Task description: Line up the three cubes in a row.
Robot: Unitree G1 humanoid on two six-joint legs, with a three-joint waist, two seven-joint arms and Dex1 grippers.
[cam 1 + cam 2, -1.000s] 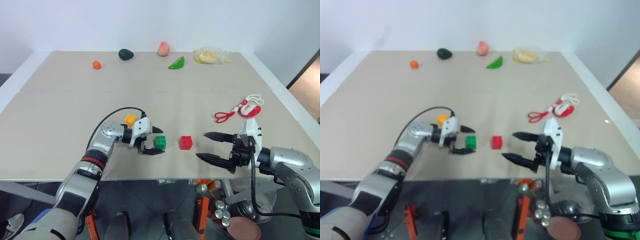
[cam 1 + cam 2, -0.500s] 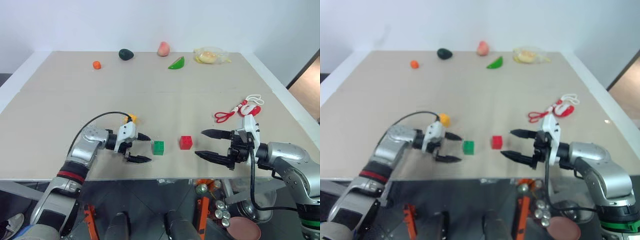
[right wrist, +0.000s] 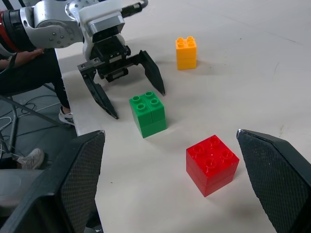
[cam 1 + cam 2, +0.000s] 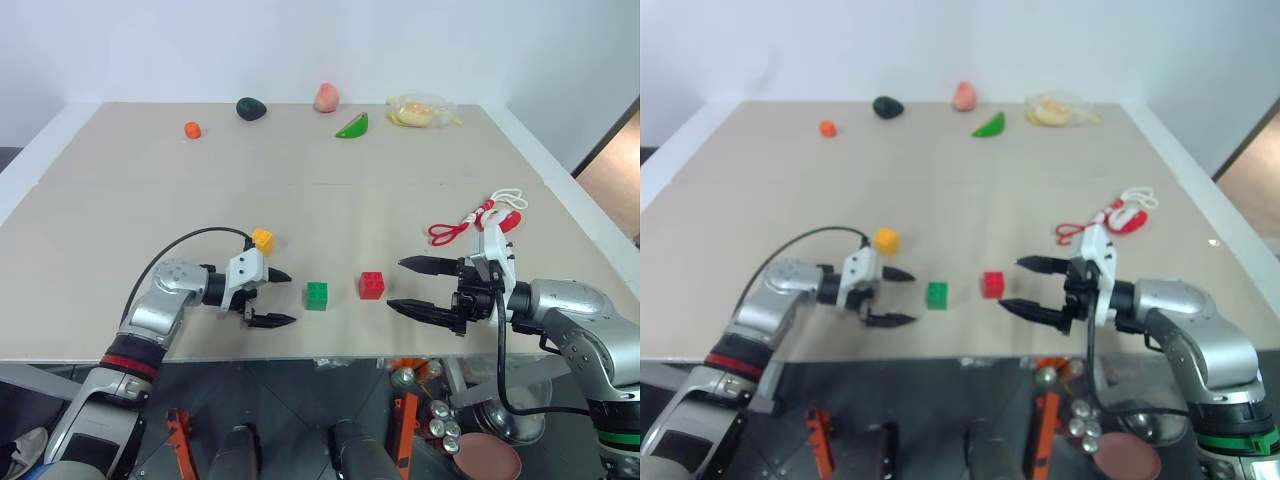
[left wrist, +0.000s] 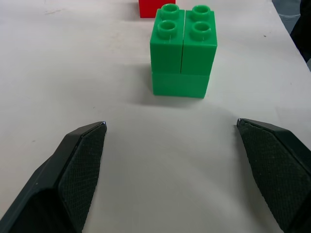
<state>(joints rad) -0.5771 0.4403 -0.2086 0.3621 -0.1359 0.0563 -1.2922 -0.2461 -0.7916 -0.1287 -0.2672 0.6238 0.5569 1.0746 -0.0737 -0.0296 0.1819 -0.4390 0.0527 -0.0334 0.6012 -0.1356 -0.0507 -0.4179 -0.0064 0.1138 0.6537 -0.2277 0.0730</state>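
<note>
Beige table [image 4: 330, 200], white wall [image 4: 300, 50], left tool [image 4: 280, 297], right tool [image 4: 400, 284] agape, empty.

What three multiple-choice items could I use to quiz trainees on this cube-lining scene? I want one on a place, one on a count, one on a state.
1. Which cube stands between the two grippers, nearest the left gripper?
A. red cube
B. green cube
C. yellow cube

2. How many studs are on top of the green cube?
A. two
B. six
C. four

3. What state is the left gripper in?
A. open, holding nothing
B. shut on the green cube
C. shut on the yellow cube

Answers:
1. B: the green cube sits just past the fingertips of the left gripper, with the red cube further on, towards the right gripper, and the yellow cube behind.
2. C: the left wrist view shows four round studs on it.
3. A: its fingers stand wide apart with bare table between them.
</note>
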